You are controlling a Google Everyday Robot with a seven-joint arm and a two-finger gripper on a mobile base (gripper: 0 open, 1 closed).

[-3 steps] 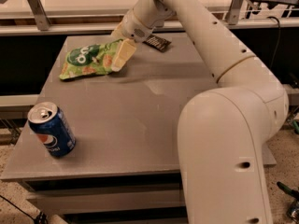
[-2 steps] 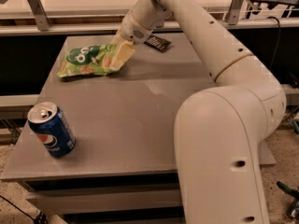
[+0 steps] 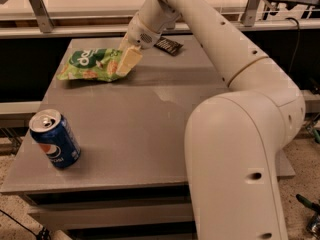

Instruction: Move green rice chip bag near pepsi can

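Observation:
The green rice chip bag (image 3: 92, 64) lies at the back left of the grey table (image 3: 150, 124), light green with a dark-green logo. My gripper (image 3: 128, 60) reaches down from the arm at the bag's right end and is shut on that end; a cream finger (image 3: 130, 59) lies across it. The pepsi can (image 3: 54, 139) stands upright at the table's front left corner, well apart from the bag and toward the camera from it.
A small dark flat packet (image 3: 169, 45) lies at the back of the table, right of the gripper. My large white arm (image 3: 240, 134) covers the table's right side. A counter with metal rails (image 3: 40, 6) runs behind the table.
The gripper and the bag have hardly moved. The arm's lower body has shifted slightly to the left.

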